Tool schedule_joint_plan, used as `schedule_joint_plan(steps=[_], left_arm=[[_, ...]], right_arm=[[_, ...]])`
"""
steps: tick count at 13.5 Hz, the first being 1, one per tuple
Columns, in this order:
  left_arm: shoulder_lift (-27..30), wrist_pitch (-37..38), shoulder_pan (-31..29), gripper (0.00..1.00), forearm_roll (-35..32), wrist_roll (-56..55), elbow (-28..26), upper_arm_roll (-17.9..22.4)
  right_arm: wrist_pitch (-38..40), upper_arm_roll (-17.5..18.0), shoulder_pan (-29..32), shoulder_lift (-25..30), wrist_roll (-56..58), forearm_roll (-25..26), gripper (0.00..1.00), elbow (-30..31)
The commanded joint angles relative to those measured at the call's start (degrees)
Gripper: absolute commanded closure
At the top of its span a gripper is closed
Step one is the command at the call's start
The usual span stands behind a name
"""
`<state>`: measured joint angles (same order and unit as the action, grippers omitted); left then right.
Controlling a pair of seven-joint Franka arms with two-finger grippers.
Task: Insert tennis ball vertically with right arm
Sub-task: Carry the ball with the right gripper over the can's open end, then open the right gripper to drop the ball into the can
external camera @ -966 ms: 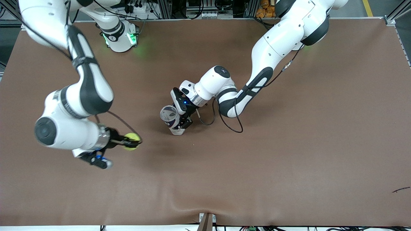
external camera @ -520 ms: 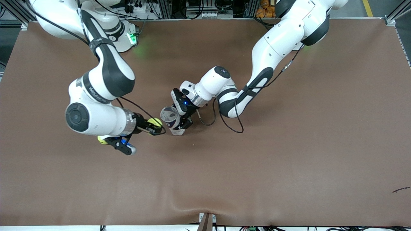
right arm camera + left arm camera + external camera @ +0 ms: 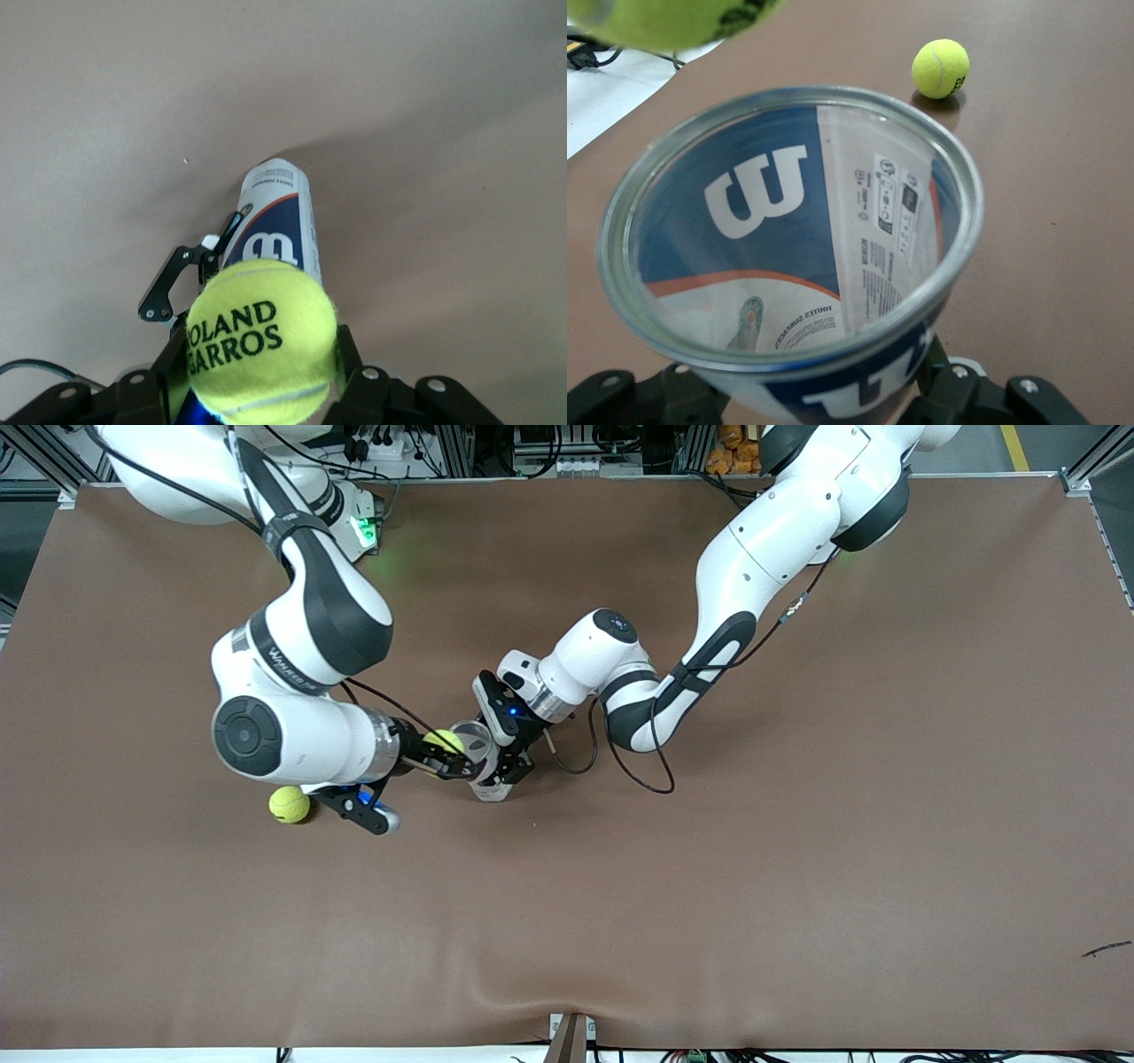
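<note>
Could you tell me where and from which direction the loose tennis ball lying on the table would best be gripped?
The loose tennis ball lies alone on the table, toward the right arm's end, with bare surface around it. Being round, it offers no preferred side, so I would come straight down from above and close the jaws across its widest middle. The right gripper is shut on another ball, so it must release first.

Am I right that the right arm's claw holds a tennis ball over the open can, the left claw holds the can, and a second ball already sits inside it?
Not quite: the can is empty, as the left wrist view shows. The second ball lies on the table. The right claw does hold a tennis ball, and the left claw holds the can.
</note>
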<state>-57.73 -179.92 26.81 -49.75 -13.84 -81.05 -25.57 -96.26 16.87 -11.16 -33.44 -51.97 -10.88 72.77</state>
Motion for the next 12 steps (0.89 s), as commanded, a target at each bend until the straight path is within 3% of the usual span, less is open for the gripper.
schedule_joint_plan(steps=[1, 3, 5, 6, 7, 12], left_arm=[[1.0, -0.3, 0.4, 0.21, 0.6, -1.1, -0.4, 0.9], [1.0, -0.3, 0.4, 0.21, 0.6, -1.1, -0.3, 0.9], [1.0, -0.3, 0.4, 0.21, 0.6, -1.1, -0.4, 0.9], [1.0, -0.3, 0.4, 0.21, 0.6, -1.1, -0.3, 0.9], [1.0, -0.4, 0.4, 0.21, 0.6, -1.1, -0.3, 0.9], [1.2, -0.4, 0.4, 0.21, 0.6, -1.1, -0.4, 0.9]], right_arm=[[0.4, -0.2, -1.0, 1.1, -1.6, -0.5, 1.0, 1.3], [0.3, -0.1, -1.1, 1.1, -1.7, -0.5, 1.0, 2.1], [-0.1, -0.1, -1.4, 0.6, -1.8, -0.7, 0.77, 2.1], [-0.2, -0.2, -1.3, 0.4, -2.1, -1.4, 0.19, 2.1], [-0.2, -0.2, -1.1, 0.1, -4.3, -1.7, 0.03, 2.0], [-0.1, -0.2, -0.4, 0.1, -4.7, -1.5, 0.0, 1.4]])
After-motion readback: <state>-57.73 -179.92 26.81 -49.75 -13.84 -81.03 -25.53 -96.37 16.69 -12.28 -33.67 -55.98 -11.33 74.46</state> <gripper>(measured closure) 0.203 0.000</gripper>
